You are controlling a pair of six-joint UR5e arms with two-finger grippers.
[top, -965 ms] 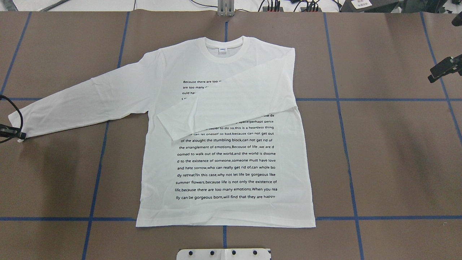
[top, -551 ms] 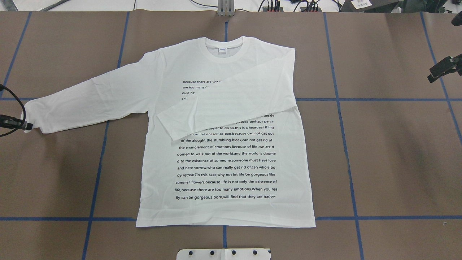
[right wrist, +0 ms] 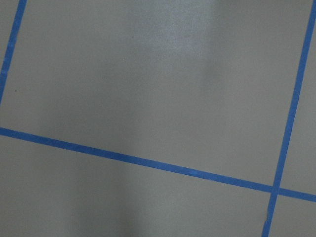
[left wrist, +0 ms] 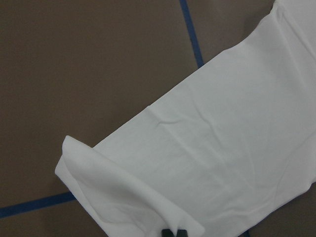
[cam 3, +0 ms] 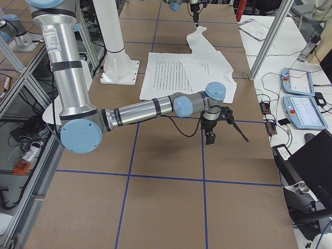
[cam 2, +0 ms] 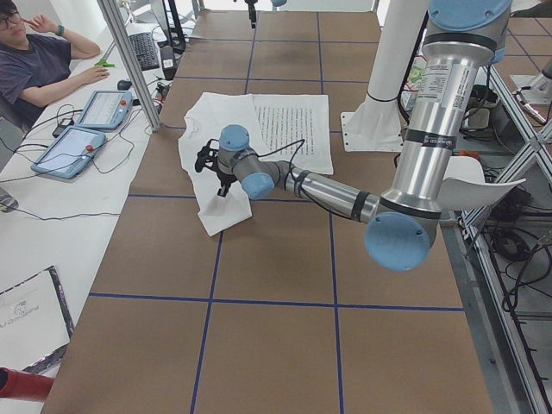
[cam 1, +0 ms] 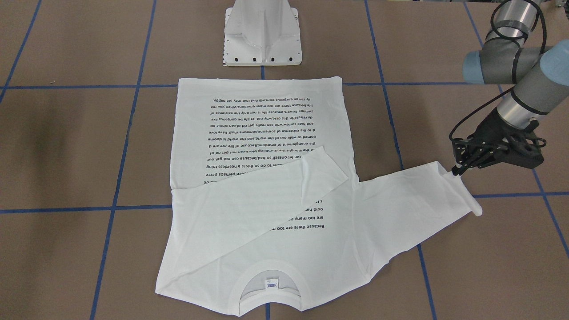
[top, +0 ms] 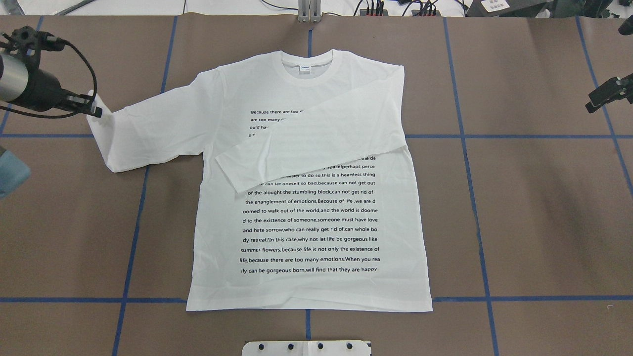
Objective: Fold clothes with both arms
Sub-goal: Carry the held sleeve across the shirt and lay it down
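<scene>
Seen from behind the robot, a white long-sleeved T-shirt (top: 306, 237) is lying flat, print up, in the middle of the brown table (top: 534, 222). Its collar (top: 306, 74) is at twelve o'clock and its hem at six. One sleeve (top: 311, 148) is lying folded across the chest, running from the two o'clock shoulder down toward eight and covering part of the black text (top: 309, 230). The other sleeve (top: 158, 128) is reaching out toward nine o'clock, its end doubled back and raised. The left gripper (top: 96, 112), at ten o'clock from the shirt, is pinching the cuff (cam 1: 442, 173) between its jaws above the table. The right gripper (cam 3: 210, 138) is hanging well apart at three o'clock, over bare table. I cannot tell whether its jaws are spread or pressed together.
</scene>
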